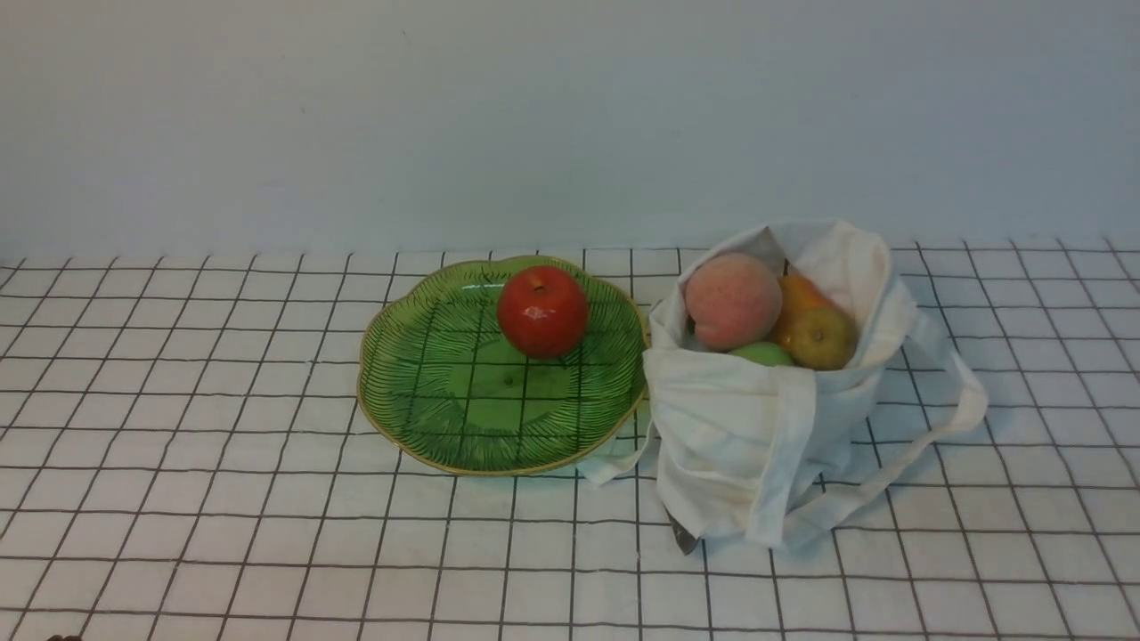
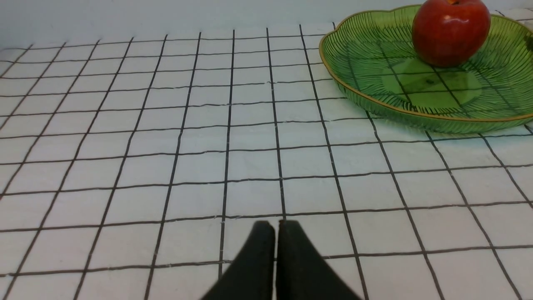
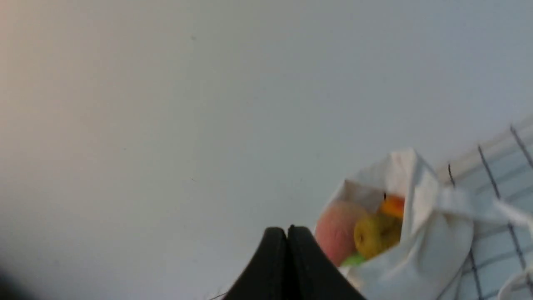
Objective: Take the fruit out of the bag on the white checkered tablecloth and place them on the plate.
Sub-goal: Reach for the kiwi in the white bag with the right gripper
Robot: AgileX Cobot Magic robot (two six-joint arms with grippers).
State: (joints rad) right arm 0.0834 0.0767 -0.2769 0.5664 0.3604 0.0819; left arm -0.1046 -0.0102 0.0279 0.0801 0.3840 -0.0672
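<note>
The off-white cloth bag stands open on the white checkered tablecloth, right of the green leaf-veined plate. In its mouth sit the pink peach, the orange-yellow fruit, the russet fruit and the pale green fruit. A shiny red apple rests on the plate. Neither gripper shows in the front view. My left gripper is shut and empty, low over bare cloth, well short of the plate. My right gripper is shut and empty, some way from the bag.
A plain pale wall rises behind the table's far edge. The bag's long strap handles loop out on the cloth to its right and front. The right wrist view is blurred.
</note>
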